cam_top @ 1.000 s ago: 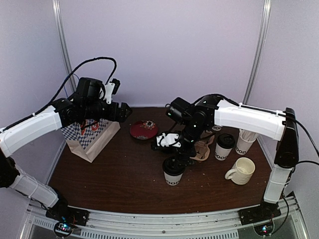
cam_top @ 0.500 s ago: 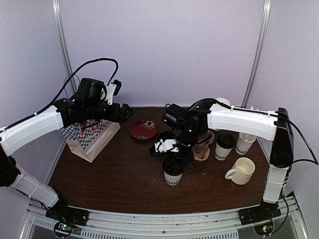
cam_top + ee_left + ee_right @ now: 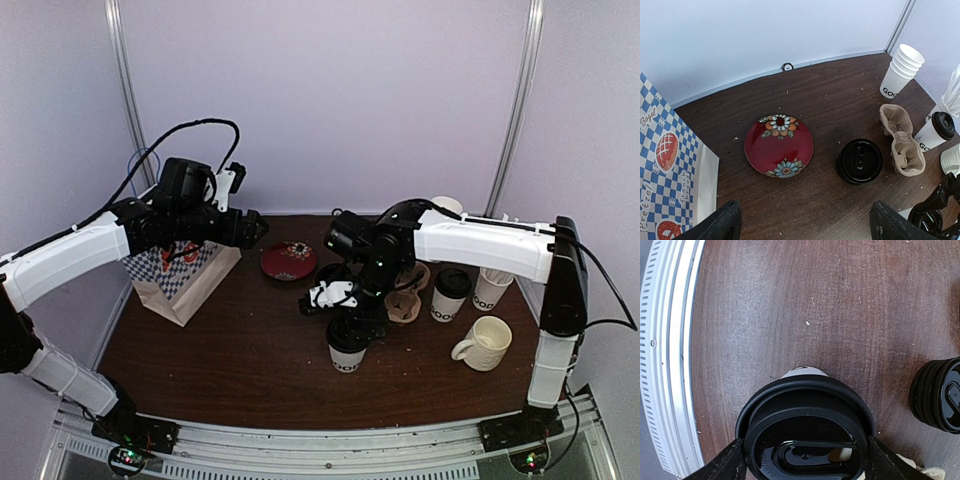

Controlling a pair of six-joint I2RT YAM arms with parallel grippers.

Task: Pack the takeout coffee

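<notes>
Lowered, the right gripper (image 3: 805, 460) straddles the lidded cup (image 3: 347, 350) just in front of the carrier (image 3: 902, 142), grip impossible to tell; the left gripper (image 3: 805, 227), well left of it, gapes empty.

Lit evenly and softly from overhead: bright on the pale walls (image 3: 320, 90), darker on the brown table (image 3: 220, 340). Only faint, short shadows beside the lidded cup (image 3: 347, 350) and the cream mug (image 3: 485, 343). Mild sheen on the black lid (image 3: 807, 435) in the right wrist view, with a thin highlight along its rim; slightly soft there, so near the lens, yet crisp on the wood grain beyond. Sharp on the red floral plate (image 3: 779, 150) in the left wrist view. Bowed at the edges by wide lenses: curved metal rail (image 3: 665, 340), bent foot of the wall. Somewhat soft and low in detail from above.
</notes>
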